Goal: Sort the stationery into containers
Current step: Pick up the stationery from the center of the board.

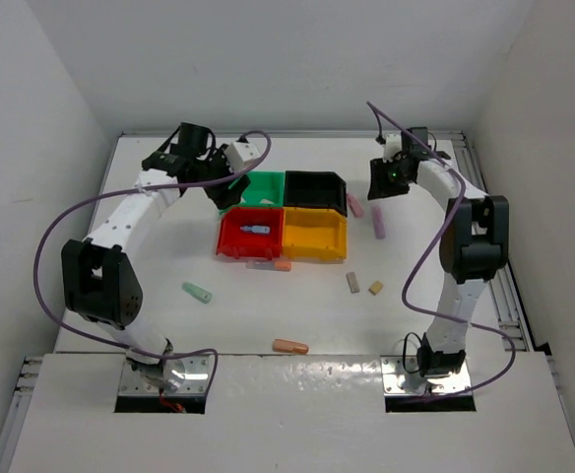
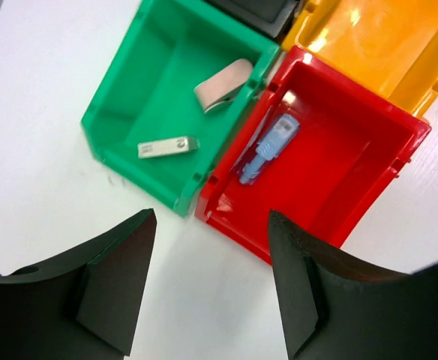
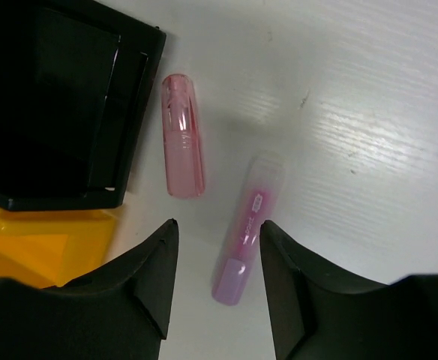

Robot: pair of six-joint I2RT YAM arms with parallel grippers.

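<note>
Our left gripper (image 2: 211, 247) hangs open and empty, while our right gripper (image 3: 217, 251), open above the lilac marker's (image 3: 247, 225) end beside the black bin (image 3: 135, 112), may pinch it askew.

Joined bins (image 1: 284, 207) sit on the table (image 1: 268, 315); two sticks (image 1: 378, 222) lie just right — loose pieces (image 1: 290, 346) in front.
</note>
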